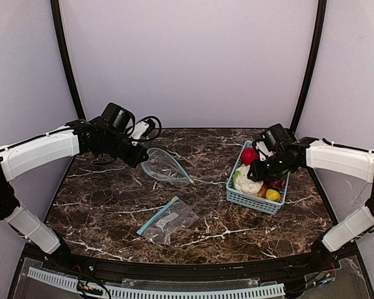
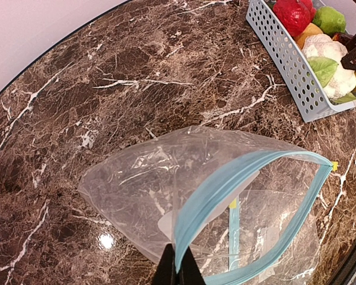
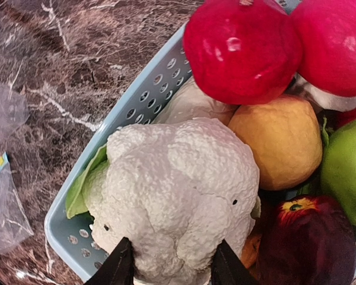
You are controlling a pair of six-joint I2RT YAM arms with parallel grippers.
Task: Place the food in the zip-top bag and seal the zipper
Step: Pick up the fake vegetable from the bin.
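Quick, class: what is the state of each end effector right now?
Left end effector: closed on the bag at its zipper edge.
Right end effector: astride the cauliflower; grip cannot be told.

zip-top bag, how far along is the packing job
Done: left gripper pinches the bag rim, mouth held open. In hand: right gripper straddles the cauliflower in the basket. Left: bag empty; loading and sealing all remain.
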